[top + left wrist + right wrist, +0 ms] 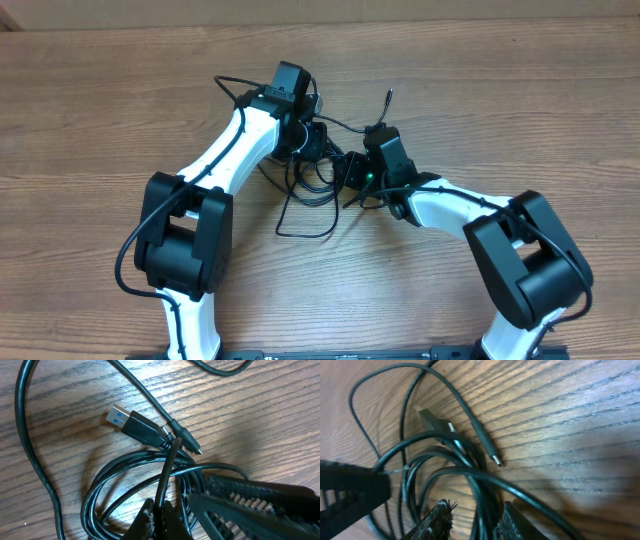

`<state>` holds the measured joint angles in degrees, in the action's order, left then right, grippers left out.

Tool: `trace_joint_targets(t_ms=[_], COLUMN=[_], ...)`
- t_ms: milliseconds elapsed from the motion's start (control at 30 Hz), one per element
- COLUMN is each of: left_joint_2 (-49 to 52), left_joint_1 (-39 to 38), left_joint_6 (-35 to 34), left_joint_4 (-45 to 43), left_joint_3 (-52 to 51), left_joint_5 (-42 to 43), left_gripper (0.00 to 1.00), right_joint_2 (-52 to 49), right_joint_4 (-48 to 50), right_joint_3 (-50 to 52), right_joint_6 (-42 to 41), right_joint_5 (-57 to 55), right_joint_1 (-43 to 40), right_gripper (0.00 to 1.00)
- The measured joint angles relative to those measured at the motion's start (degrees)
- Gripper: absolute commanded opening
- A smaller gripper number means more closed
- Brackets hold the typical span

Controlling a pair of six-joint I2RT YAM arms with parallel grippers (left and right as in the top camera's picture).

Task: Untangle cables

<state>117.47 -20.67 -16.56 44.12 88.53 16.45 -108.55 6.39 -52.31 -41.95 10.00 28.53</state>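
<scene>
Your left gripper (159, 516) sits closest in its wrist view, fingertips pressed together on one strand of the cables (135, 467). That strand runs up from the pinch toward two plugs. The USB plug (131, 424) lies flat on the wood, its blue-tongued metal end aimed at the upper left of that view, away from the coil. A small plug (189, 442) just beside it aims the opposite way, lower right (the two lie nearly in one line).

Your right gripper (475, 522) stands with its jaws spread. Several strands run through the gap, and neither finger (439, 520) visibly presses them.

From overhead, you see the cables as a knotted bundle mid-table between the two grippers, its long axis running far to near. A slack loop (305, 228) trails toward the arm bases, and one loose end (388, 97) points at the far edge. Another strand arcs out beyond the left arm (225, 150).

You have bare table (520, 90) wood on the far side and on both flanks, and the bundle lies well apart from every edge.
</scene>
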Motion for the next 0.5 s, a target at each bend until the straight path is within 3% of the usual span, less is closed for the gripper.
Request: trace_joint_targets(t_ms=[67,133,233,500], left_joint_2=[0.0,0.0,0.0,0.0], left_joint_1=[0.0,0.0,0.0,0.0], left_joint_6=[0.0,0.0,0.0,-0.4], left_joint_4=[0.0,0.0,0.0,-0.4], left_joint_3=[0.0,0.0,0.0,0.0], left_joint_5=[0.0,0.0,0.0,-0.3], left_gripper=[0.04,0.04,0.04,0.04], right_joint_2=[-1.0,-1.6,-1.8,-1.9], right_joint_4=[0.5,1.2,1.7,1.9], right_joint_3=[0.0,0.0,0.2,0.2], right_joint_6=[0.0,0.2,0.0,0.0], right_joint_5=[0.0,-0.2,0.1,3.7], right_joint_1=[0.0,0.0,0.0,-0.3], right_gripper=[0.26,0.12,0.04,0.04])
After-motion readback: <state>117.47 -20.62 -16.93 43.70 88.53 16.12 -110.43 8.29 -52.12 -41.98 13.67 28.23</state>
